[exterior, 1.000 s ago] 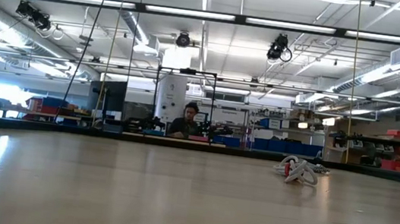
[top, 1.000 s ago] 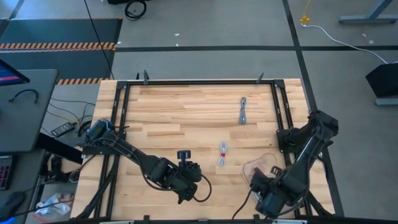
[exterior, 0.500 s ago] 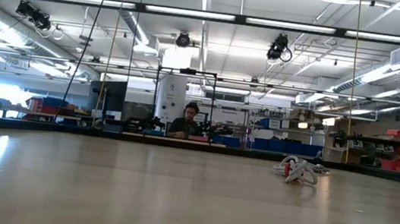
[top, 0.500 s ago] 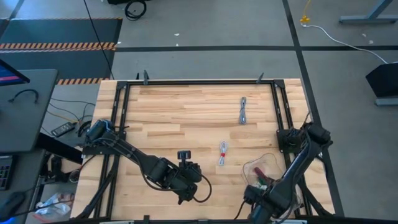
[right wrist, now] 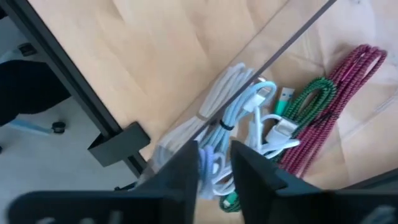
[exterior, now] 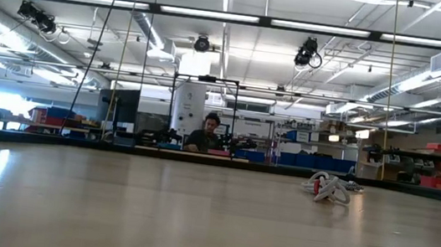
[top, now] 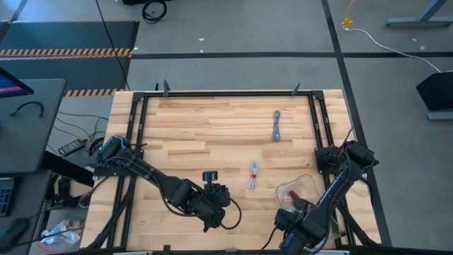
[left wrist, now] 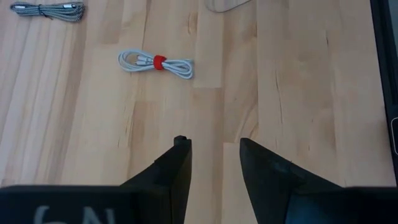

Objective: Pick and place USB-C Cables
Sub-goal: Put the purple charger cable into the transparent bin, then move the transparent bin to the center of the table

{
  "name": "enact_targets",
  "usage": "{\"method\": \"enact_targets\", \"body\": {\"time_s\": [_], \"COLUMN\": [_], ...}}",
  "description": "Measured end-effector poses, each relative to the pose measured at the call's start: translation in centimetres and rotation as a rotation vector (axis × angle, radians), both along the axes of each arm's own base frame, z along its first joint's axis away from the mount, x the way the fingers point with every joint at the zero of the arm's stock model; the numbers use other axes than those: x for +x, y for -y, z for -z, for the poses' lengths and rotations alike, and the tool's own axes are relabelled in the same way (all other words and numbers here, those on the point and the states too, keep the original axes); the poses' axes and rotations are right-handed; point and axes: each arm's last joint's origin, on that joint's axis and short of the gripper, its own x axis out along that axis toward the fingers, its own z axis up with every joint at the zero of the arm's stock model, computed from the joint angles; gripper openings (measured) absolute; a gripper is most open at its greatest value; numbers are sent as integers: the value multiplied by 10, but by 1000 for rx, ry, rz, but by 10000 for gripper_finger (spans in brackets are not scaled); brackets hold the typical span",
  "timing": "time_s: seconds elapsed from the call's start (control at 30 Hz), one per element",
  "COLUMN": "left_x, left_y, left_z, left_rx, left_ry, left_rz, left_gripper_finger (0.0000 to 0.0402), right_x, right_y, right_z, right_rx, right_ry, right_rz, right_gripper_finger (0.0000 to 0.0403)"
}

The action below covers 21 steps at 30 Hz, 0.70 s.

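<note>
The bench (top: pixel 212 134) is pale butcher-block wood ringed by a black metal frame (top: pixel 226 93). Most of its top lies bare: the whole far half is open except for one grey cable (top: pixel 276 126) lying straight near the far right corner, and the middle is clear apart from a white cable with a red tie (top: pixel 253 174) just right of centre. Beyond the bench, the low view looks into a workshop with ceiling lights and shelving, where a person (exterior: pixel 207 133) sits far back.

The left arm rests along the near left part of the bench, its left gripper (left wrist: pixel 214 158) hovering over bare wood near the near edge, fingers spread with a clear gap and nothing between them. The right arm reaches from the right edge to the near right corner, where the right gripper (right wrist: pixel 214 171) hangs over a clear plastic tray (top: pixel 291 193), its fingers slightly parted and empty.

In the tray lie coiled cables: a white bundle (right wrist: pixel 239 109), a green cable (right wrist: pixel 311 99) and a purple-red braided cable (right wrist: pixel 339 93), piled touching one another.
</note>
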Motion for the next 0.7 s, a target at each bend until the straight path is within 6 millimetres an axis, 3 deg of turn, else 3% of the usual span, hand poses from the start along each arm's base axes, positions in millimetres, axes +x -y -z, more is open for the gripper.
{"method": "enact_targets", "body": {"time_s": [0.3,0.7], "left_x": [0,0], "left_y": [0,0], "left_z": [0,0], "left_rx": [0,1], "left_ry": [0,-2], "left_rz": [0,0], "left_gripper_finger": [142,142], "right_x": [2,5], "right_y": [9,20], "right_z": [-2,-29], "right_rx": [-23,-150], "right_ry": [-50,-42], "right_rz": [-13,-38], "right_gripper_finger": [177,206]}}
